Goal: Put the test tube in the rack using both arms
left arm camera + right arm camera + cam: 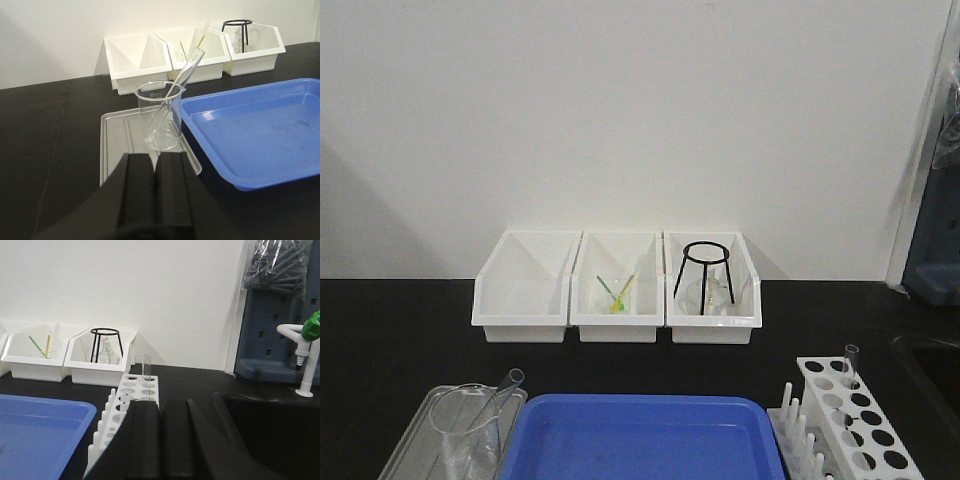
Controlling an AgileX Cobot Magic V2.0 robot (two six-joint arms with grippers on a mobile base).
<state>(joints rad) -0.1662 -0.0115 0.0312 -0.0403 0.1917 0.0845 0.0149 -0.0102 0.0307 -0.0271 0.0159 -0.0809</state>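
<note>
A clear test tube (176, 92) leans inside a wide clear beaker (159, 116) on a grey tray (117, 140); it also shows in the front view (498, 398). A second test tube (146, 368) stands upright in a far hole of the white rack (131, 391), also seen in the front view (849, 366) on the rack (855, 420). My left gripper (154, 159) is shut and empty, just short of the beaker. My right gripper (160, 405) is shut and empty, short of the rack's near end. Neither arm shows in the front view.
A blue tray (638, 438) lies between the grey tray and the rack. Three white bins (617, 288) stand at the back; the right one holds a black wire stand (704, 264). A sink (270, 420) and white tap (306, 350) are at the right.
</note>
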